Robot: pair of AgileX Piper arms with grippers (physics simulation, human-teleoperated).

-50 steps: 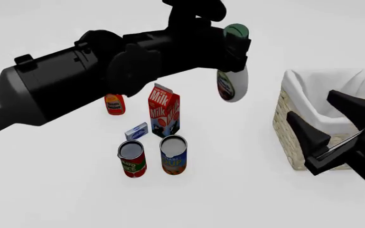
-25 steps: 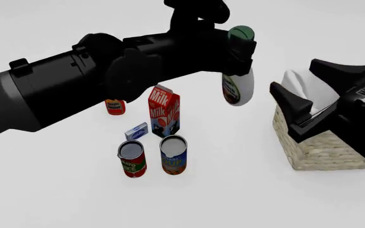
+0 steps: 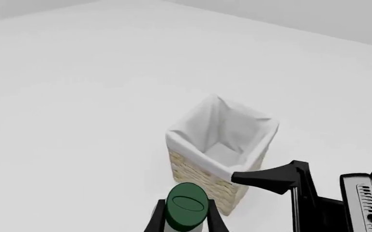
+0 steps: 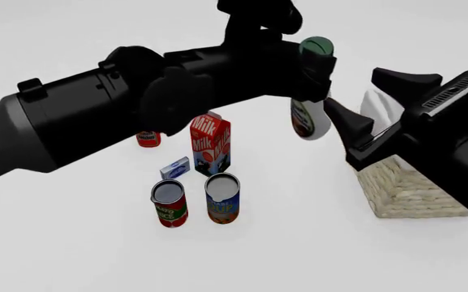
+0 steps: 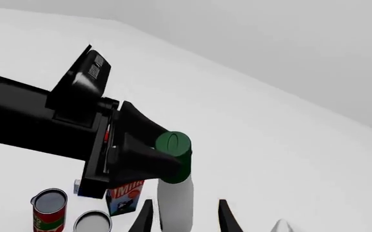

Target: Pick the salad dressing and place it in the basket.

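My left gripper is shut on the neck of the salad dressing, a white bottle with a green cap, and holds it tilted in the air left of the basket. My right gripper is open and raised in front of the basket, just right of the bottle. In the right wrist view the bottle hangs between the open fingers; whether they touch it cannot be told. In the left wrist view the green cap sits between the fingers, below the white-lined basket.
A milk carton, two opened cans and a small blue-white box stand under the left arm. A small red-orange bottle is partly hidden behind it.
My left gripper has carried the bottle a little right. My right gripper has risen and moved left toward the bottle, now covering much of the basket.
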